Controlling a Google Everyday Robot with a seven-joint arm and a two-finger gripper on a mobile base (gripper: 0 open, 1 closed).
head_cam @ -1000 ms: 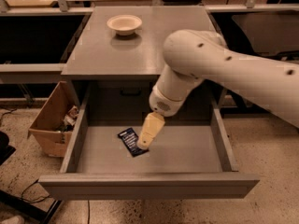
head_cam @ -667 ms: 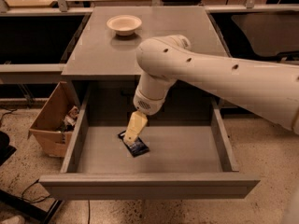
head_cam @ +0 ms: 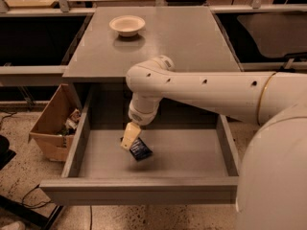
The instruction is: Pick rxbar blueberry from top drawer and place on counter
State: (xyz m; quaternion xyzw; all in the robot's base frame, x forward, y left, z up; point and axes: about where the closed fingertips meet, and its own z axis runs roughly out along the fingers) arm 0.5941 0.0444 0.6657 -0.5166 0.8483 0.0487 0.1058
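The gripper (head_cam: 130, 137) is inside the open top drawer (head_cam: 144, 189), overlapping the rear-left end of the rxbar blueberry (head_cam: 141, 151). Jaw state: cannot tell. The bar lies on the drawer floor, left of centre, with its long axis diagonal from back-left to front-right.

- The hand (head_cam: 130, 137) hangs low inside the top drawer (head_cam: 144, 189), left of centre, at the rxbar blueberry (head_cam: 140, 151); bare floor lies open to its right.
- Drawer walls and front panel hem it in.
- A bowl (head_cam: 127, 25) occupies the desk's (head_cam: 187, 42) back left; front and right lie open.
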